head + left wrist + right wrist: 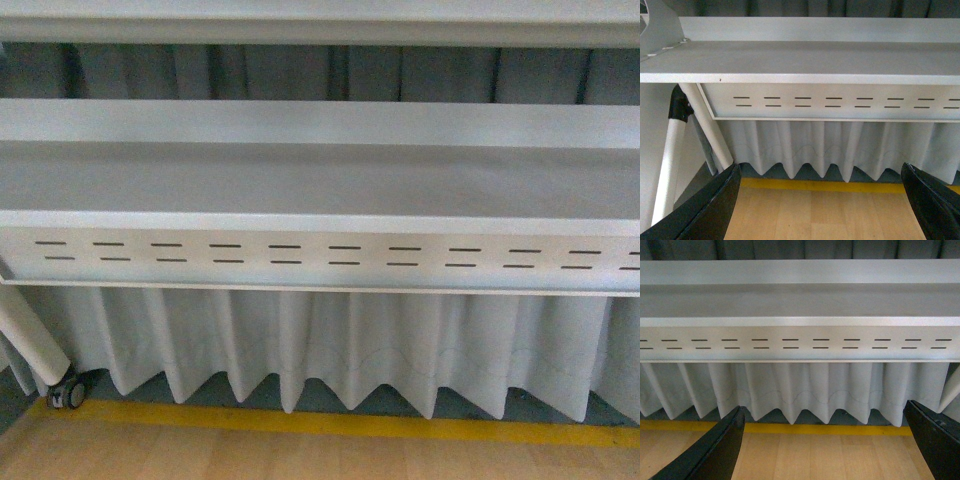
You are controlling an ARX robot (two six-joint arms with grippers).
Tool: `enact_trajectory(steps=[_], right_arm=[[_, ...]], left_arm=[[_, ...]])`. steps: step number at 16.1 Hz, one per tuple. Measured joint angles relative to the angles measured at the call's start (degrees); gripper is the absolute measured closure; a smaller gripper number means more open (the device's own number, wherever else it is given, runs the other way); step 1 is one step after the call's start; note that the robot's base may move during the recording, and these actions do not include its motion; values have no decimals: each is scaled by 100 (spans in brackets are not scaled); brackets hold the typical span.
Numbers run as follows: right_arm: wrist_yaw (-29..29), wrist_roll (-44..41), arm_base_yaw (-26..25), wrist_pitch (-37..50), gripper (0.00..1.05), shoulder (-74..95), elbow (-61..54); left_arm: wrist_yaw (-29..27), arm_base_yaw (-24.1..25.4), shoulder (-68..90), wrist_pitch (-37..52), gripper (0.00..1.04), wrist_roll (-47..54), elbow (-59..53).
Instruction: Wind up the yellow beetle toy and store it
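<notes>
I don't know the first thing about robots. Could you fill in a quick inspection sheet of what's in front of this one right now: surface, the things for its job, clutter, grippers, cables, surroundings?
Surface: grey shelf with a slotted front panel; nothing seen on it.
Job's things: yellow beetle toy, nothing seen in any view.
Clutter: nothing seen.
Grippers: left gripper open, holding nothing; right gripper open, holding nothing.
Cables: nothing seen.
Surroundings: white pleated curtain hanging under the shelf; yellow floor line; wooden floor; castor under a white leg at the far left.
</notes>
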Motion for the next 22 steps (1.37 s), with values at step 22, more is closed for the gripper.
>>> enact_trajectory(steps=[22], right_arm=[[0, -2, 0, 0, 7, 0, 0]], left_arm=[[0, 0, 0, 0, 7, 2, 0]])
